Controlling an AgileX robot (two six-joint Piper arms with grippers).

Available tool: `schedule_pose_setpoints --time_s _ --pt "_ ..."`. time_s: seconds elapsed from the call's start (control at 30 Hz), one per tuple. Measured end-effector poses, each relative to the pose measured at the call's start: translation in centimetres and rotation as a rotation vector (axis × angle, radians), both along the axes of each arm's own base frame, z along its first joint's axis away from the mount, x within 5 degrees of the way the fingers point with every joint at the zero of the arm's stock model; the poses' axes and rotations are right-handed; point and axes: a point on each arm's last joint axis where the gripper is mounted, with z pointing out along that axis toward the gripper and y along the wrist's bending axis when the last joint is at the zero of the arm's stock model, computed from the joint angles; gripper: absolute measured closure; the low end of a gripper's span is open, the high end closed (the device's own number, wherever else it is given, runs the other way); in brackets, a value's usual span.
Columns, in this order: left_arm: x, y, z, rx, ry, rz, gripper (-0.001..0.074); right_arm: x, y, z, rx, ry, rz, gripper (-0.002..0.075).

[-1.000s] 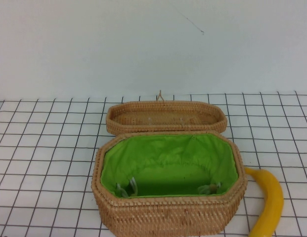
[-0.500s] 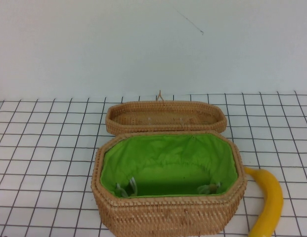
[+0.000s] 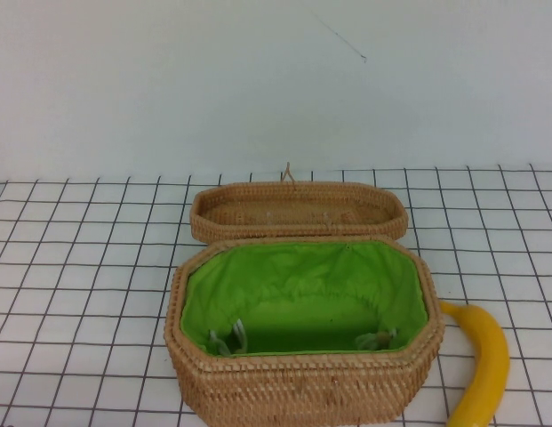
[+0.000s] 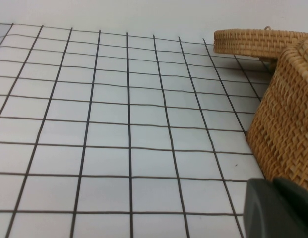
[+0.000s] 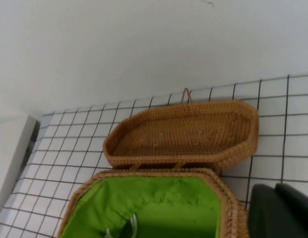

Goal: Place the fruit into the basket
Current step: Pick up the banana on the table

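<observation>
The yellow banana (image 3: 485, 363) lies on the gridded table just right of the basket, curving toward the front edge. The tan wicker basket (image 3: 302, 391) with green cloth lining stands open at front centre, with no fruit in it. Neither gripper shows in the high view. My left gripper (image 4: 273, 181) shows as dark fingers pressed together, low over the table beside the basket's left wall (image 4: 287, 129). My right gripper (image 5: 275, 187) is shut and empty, above the basket's right rim (image 5: 228, 208). The banana is out of both wrist views.
The shallow unlined wicker lid (image 3: 298, 209) lies right behind the basket, also in the left wrist view (image 4: 258, 42) and the right wrist view (image 5: 183, 134). A white wall rises behind the gridded table (image 3: 80, 267). A pale edge (image 5: 12, 153) borders the table's left.
</observation>
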Motion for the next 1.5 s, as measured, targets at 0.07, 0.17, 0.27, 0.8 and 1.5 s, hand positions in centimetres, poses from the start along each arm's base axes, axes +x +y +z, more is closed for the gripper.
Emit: schedule_pose_setpoints --time_s 0.07,0.17,0.27,0.8,1.5 --pt "0.0 0.0 0.1 -0.002 -0.014 0.002 0.0738 1.0 0.0 -0.7 -0.004 0.029 0.006 0.0729" --pt "0.0 0.0 0.0 0.0 0.0 0.0 0.0738 2.3 0.2 -1.8 -0.018 0.087 0.032 0.0729" --pt "0.0 0.0 0.0 0.0 0.0 0.0 0.0738 3.8 0.6 -3.6 0.007 0.196 0.076 0.0729" --pt "0.0 0.0 0.0 0.0 0.0 0.0 0.0738 7.2 3.5 -12.4 -0.367 0.648 0.003 0.0564" --pt "0.0 0.0 0.0 0.0 0.0 0.0 0.0738 10.7 6.5 -19.2 -0.322 0.773 -0.048 0.0221"
